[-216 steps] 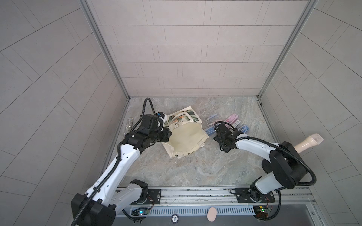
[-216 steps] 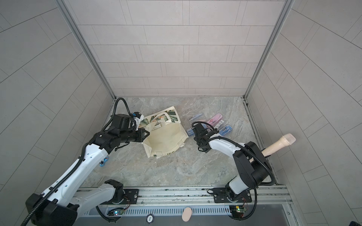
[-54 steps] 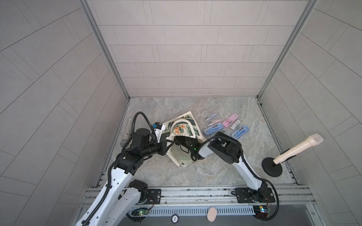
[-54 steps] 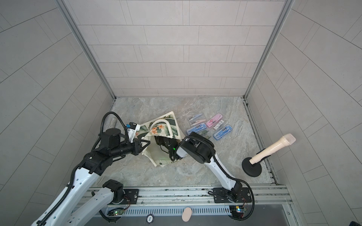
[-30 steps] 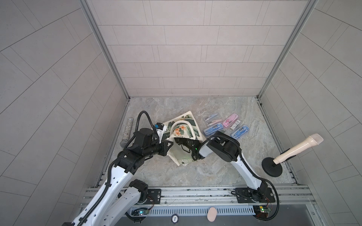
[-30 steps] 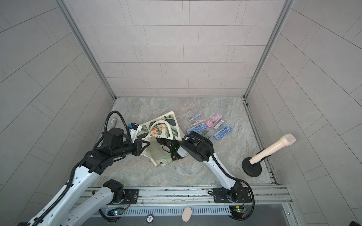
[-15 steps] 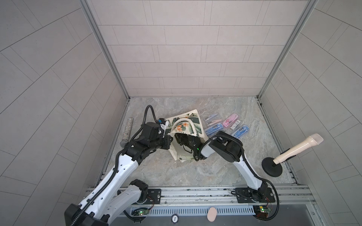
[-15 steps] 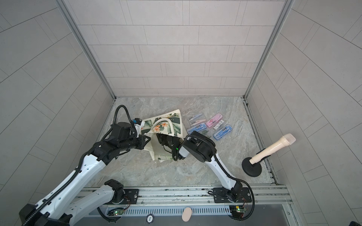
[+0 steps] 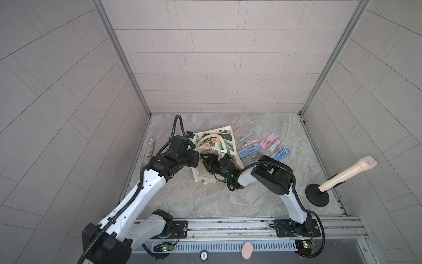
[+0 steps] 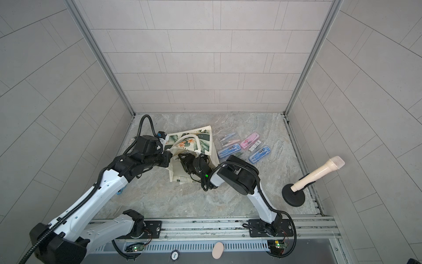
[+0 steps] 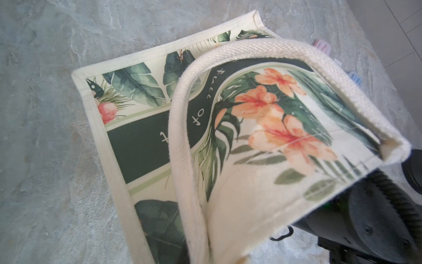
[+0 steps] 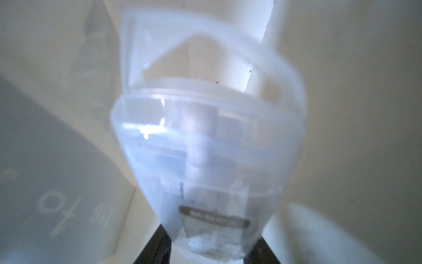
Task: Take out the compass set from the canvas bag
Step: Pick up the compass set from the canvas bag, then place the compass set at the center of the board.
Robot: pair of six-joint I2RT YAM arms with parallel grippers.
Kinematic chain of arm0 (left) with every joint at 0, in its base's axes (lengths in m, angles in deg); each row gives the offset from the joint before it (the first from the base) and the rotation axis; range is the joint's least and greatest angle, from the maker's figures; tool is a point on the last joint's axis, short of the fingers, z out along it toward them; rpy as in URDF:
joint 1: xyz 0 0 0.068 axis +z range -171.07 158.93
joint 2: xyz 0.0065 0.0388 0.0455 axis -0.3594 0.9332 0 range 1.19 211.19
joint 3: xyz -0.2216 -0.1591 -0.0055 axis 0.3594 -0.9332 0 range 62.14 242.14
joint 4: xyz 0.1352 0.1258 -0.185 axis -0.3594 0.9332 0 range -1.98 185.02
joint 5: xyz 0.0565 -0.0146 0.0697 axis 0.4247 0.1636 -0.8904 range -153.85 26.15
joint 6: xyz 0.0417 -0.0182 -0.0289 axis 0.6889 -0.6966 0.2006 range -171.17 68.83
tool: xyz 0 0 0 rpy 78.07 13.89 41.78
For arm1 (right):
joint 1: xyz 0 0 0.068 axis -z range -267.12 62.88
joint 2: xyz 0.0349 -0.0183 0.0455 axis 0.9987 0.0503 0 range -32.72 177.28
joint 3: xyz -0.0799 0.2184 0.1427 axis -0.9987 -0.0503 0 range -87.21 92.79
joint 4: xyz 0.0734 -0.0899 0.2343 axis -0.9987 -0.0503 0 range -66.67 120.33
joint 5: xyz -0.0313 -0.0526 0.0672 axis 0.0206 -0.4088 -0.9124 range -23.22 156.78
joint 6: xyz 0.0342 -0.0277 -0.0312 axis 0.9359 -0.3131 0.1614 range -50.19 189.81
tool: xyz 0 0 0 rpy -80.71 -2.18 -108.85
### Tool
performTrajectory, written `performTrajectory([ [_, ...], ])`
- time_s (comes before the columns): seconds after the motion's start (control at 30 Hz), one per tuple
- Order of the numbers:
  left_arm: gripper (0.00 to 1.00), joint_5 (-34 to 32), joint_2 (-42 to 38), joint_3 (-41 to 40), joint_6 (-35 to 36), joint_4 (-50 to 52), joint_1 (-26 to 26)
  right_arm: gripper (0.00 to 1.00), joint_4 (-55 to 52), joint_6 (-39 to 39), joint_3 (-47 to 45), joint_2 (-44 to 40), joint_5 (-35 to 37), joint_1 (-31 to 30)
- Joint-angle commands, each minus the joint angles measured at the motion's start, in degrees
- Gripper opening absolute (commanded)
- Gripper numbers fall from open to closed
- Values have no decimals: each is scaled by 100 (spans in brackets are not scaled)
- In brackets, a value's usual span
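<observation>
Pinching canvas bag (image 9: 229, 142) rim: left hand (image 9: 196, 158) | right hand (image 12: 209, 251) inside, gripping compass set (image 12: 205, 148)

**Inspector:** Left arm, status?
**Assessor:** The left arm (image 9: 146, 189) is stretching forward and inward from its base, wrist roughly level. Its tool (image 9: 196, 157) is clamping fully shut on the rim of the canvas bag (image 9: 230, 146).
**Inspector:** Right arm?
**Assessor:** The right arm (image 9: 271, 178) is bending sharply at the elbow, forearm running low toward the left arm. Its tool (image 12: 210, 251) is pinching the compass set (image 12: 205, 148) between half-closed fingers (image 12: 157, 249).
**Inspector:** Clearance?
**Assessor:** Both tools are sitting just beside each other; contact cannot be told.
</observation>
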Motion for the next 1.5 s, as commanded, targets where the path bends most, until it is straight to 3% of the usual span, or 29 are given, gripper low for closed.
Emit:
performTrajectory([
  [0.0, 0, -382, 75, 254, 130, 232, 78, 47, -123, 33, -99, -351, -45, -105],
  [0.23, 0, -504, 301, 423, 19, 354, 98, 46, -260, -172, -539, -954, -38, -306],
  [0.63, 0, -463, 158, 427, 32, 434, 166, 47, -1340, -792, -1756, -2828, -403, -400],
  [0.83, 0, -459, 188, 352, -102, 292, 212, 47, -3560, -1640, -1692, -4276, -910, -453],
  [1.0, 0, -414, 306, 404, -199, 161, 206, 47, -5985, -2408, -1507, -5953, -621, -361],
  [1.23, 0, -334, 459, 498, -200, 69, 212, 47, -7987, -2806, -1778, -8196, -422, 642],
  [1.47, 0, -220, 482, 578, -179, 72, 208, 47, -9387, -2703, -2773, -9789, -1706, 2850],
])
